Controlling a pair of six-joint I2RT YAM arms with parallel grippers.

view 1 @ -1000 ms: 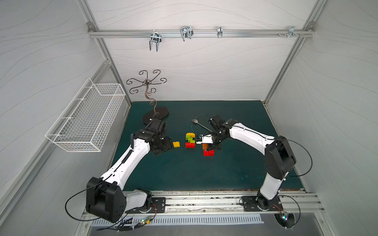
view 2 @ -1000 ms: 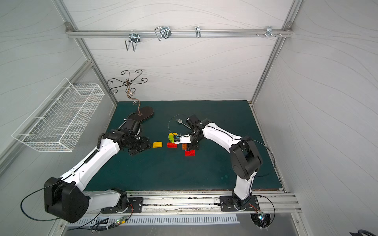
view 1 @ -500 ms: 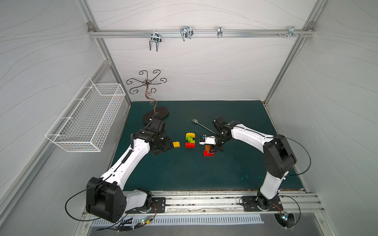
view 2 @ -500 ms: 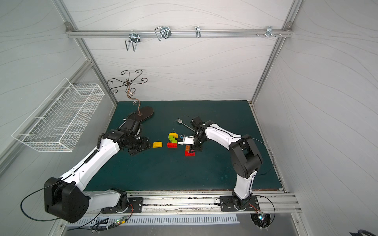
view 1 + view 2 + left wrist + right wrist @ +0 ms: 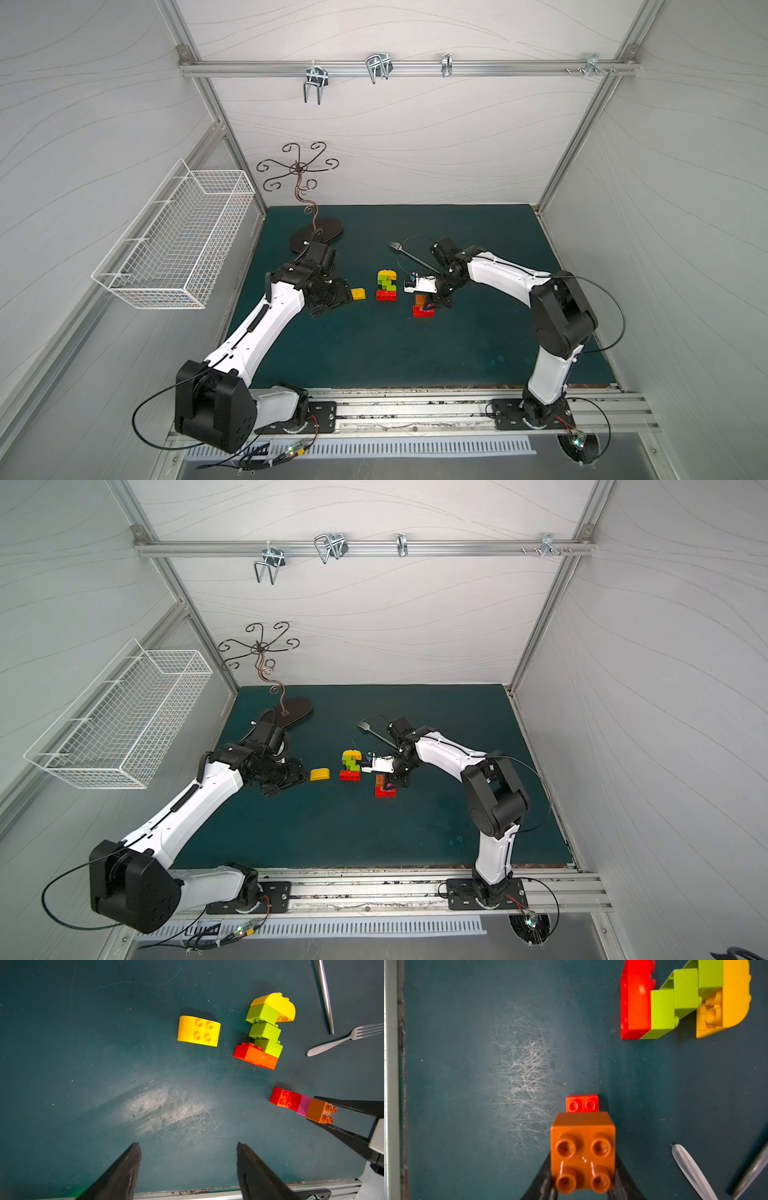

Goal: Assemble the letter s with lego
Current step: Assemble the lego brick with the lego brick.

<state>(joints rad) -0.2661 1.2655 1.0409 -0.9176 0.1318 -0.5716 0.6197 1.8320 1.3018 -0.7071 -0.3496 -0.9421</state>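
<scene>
A lego stack, red base, three lime green bricks and a rounded yellow top (image 5: 386,284) (image 5: 351,764) (image 5: 264,1030) (image 5: 675,999), lies mid-mat. A loose rounded yellow brick (image 5: 358,294) (image 5: 319,774) (image 5: 198,1030) lies just left of it. My right gripper (image 5: 428,301) (image 5: 388,785) (image 5: 583,1167) is shut on an orange brick (image 5: 582,1153) (image 5: 320,1112). That brick sits on a pink brick (image 5: 303,1105), which is on a red brick (image 5: 284,1098) (image 5: 581,1103). My left gripper (image 5: 336,297) (image 5: 297,777) (image 5: 188,1144) is open and holds nothing, left of the loose yellow brick.
A metal fork (image 5: 409,255) (image 5: 345,1040) and a second metal handle (image 5: 325,995) lie behind the bricks. A curly wire stand (image 5: 316,232) is at the back left. A white wire basket (image 5: 178,245) hangs on the left wall.
My right gripper has lowered the orange brick a little, over the red brick. The left arm has stayed still.
</scene>
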